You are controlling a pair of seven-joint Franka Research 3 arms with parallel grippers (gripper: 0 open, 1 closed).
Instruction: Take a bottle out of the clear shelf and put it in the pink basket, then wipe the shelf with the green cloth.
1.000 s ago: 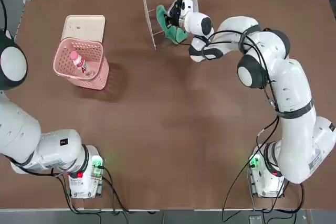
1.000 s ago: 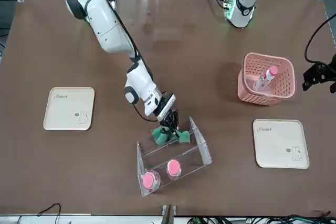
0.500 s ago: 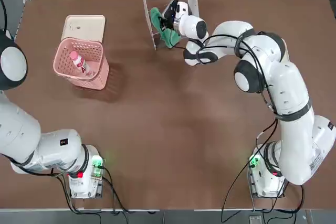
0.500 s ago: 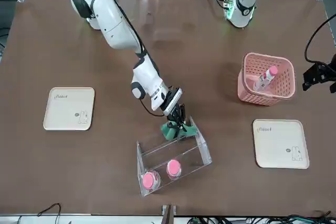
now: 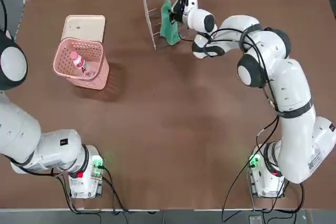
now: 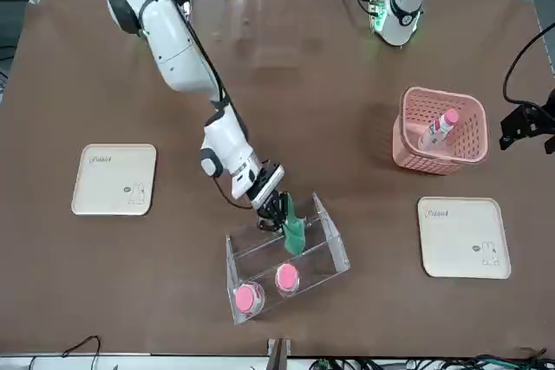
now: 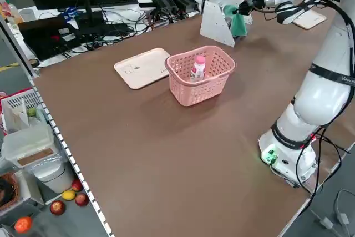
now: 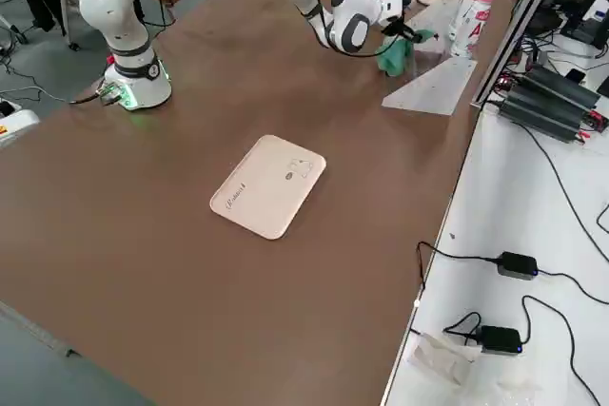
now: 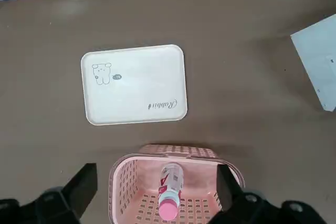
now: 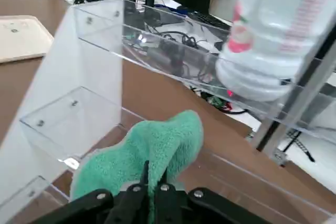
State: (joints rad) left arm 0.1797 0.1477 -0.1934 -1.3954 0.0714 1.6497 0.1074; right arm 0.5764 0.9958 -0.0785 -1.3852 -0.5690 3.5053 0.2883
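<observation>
The red-labelled white bottle [image 9: 170, 190] already lies in the pink basket [image 6: 408, 143] on the worktop [image 6: 347, 318], so that half looks done. The wiping seems under way: at the clear acrylic shelf [image 6: 325, 270], the right pincer [image 10: 152, 184] pinches the green cloth [image 10: 152, 148] (two more bottles remain there). The left pincer, parked above the basket, is spread and holds nothing. Finishing the wipe is probably all that's left.
</observation>
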